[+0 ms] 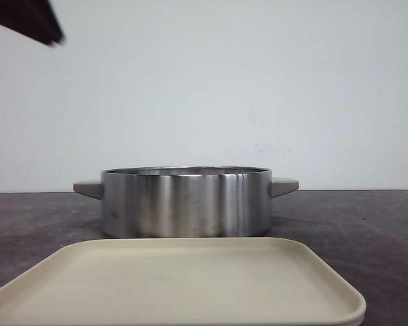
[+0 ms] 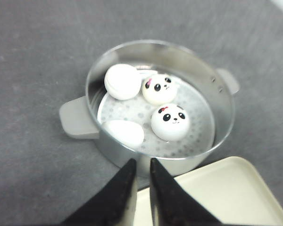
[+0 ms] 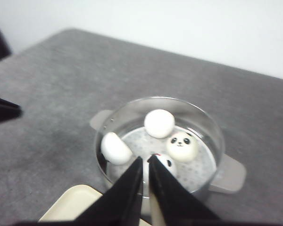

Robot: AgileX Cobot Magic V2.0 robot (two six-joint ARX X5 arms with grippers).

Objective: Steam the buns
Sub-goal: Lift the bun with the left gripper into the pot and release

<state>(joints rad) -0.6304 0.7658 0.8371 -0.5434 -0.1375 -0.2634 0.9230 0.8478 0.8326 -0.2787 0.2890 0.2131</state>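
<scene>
Buns: you have all four buns (image 2: 170, 121) inside the steamer (image 2: 224, 110), resting on its perforated floor; two show panda faces, two are turned so only white shows. One leans against the wall near a handle.
Why there: you need them on the holed floor so steam can reach them; judging by this, loading looks done.
Steamer: it stands upright on the worktop (image 2: 33, 56), open-topped, no lid in view. A handle (image 2: 78, 117) sticks out on each side.
Tray: the beige tray (image 1: 190, 285) lies just in front of the steamer, bare; whether the two touch you cannot tell.
Left gripper (image 2: 141, 165): pressed nearly together, holding nothing, hanging high up, off to the left of the steamer.
Right gripper (image 3: 145, 162): also pressed nearly together and empty, high up and away from the steamer.
Room: the worktop is open beyond the handles on both sides; both grippers are clear of the rim.
</scene>
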